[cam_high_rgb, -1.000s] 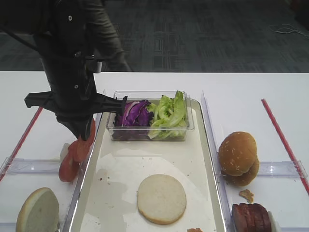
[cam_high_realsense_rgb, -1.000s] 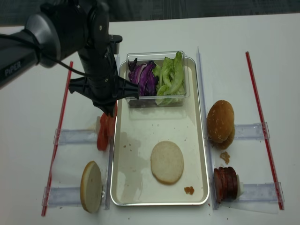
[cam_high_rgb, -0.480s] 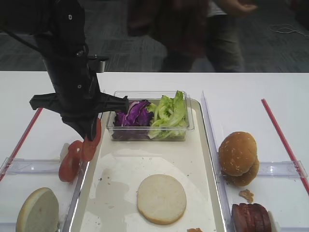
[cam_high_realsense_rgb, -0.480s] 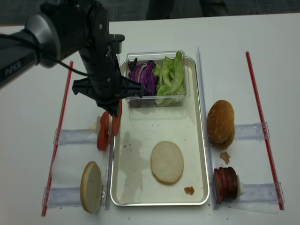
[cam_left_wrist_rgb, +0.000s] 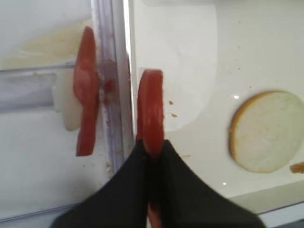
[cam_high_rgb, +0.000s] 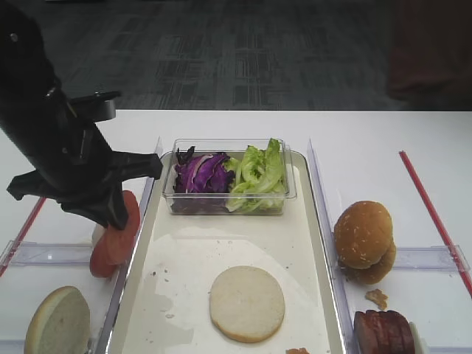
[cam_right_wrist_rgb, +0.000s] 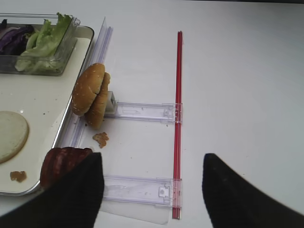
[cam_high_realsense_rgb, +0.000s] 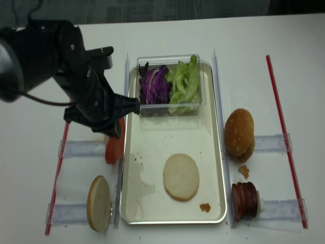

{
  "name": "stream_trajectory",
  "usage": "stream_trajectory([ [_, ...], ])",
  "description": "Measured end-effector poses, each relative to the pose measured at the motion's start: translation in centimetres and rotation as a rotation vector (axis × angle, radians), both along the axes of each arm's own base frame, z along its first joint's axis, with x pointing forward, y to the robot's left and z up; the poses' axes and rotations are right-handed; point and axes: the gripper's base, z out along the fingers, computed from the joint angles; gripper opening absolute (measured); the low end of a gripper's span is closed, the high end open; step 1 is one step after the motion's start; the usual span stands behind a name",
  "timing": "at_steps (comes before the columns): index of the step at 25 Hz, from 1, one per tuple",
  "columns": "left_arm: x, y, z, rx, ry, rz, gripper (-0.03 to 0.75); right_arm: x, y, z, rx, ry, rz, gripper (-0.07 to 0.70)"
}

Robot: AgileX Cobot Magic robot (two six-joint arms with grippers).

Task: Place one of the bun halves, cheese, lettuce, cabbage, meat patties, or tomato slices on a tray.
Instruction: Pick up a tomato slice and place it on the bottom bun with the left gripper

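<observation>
Pinched edge-on in left gripper (cam_left_wrist_rgb: pixel 151 152), bottom centre of wrist view: tomato slice (cam_left_wrist_rgb: pixel 150 110), just over tray (cam_left_wrist_rgb: pixel 190 95) rim. Looks thin, wet, floppy, probably tears easily; grip near edge, light squeeze. Bun half (cam_left_wrist_rgb: pixel 266 130) mid right on tray. Upper left: spare slice (cam_left_wrist_rgb: pixel 85 109) outside rim. Right gripper (cam_right_wrist_rgb: pixel 152 190) spread, empty.

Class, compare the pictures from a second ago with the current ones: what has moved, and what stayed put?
The left gripper, its fingers still shut on a thin round red tomato slice, swung leftward and toward the camera, with the slice now above the left rim of the large cream-white tray. The pale round bun half and the clear plastic salad box stayed put.
</observation>
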Motion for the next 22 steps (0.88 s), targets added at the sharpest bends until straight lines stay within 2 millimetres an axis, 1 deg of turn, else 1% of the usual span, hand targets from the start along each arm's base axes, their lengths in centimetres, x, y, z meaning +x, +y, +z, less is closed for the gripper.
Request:
stream_trajectory([
  [4,-0.3,0.2,-0.2,-0.131,0.009,-0.015,0.003,0.0,0.0,0.0,0.0,0.0,0.0,0.468],
  [9,-0.5,-0.8,-0.1,-0.291,-0.004,-0.041,0.003,0.0,0.0,0.0,0.0,0.0,0.0,0.468],
  [13,-1.2,-1.5,-0.7,-0.399,0.015,-0.051,0.003,0.0,0.0,0.0,0.0,0.0,0.0,0.468],
  [18,-2.2,-1.9,-1.9,-0.495,0.025,-0.061,0.003,0.0,0.0,0.0,0.0,0.0,0.0,0.468],
  [22,-2.4,-2.1,-2.1,-0.528,0.014,-0.064,0.003,0.0,0.0,0.0,0.0,0.0,0.0,0.468],
])
